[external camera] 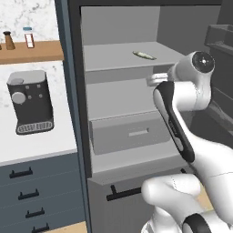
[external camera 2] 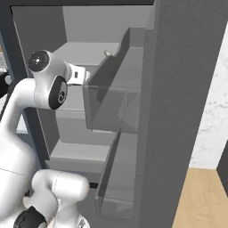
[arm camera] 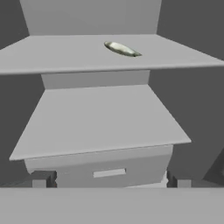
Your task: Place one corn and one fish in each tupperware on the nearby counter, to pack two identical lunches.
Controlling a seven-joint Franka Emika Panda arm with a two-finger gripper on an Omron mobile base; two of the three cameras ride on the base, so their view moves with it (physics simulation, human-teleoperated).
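The robot faces an open grey fridge whose door stands swung out to the right. One fish, pale silver-grey and slender, lies alone on the upper shelf, towards its right side and partway back from the front edge. In the hand view the fish sits above and slightly right of centre, well apart from the claw, whose two dark fingertips stand wide apart and hold nothing. The claw is level with the lower shelf, out in front of it, above a closed drawer. To the left of the fridge, a dark coffee machine stands on the white worktop over blue-grey drawers.
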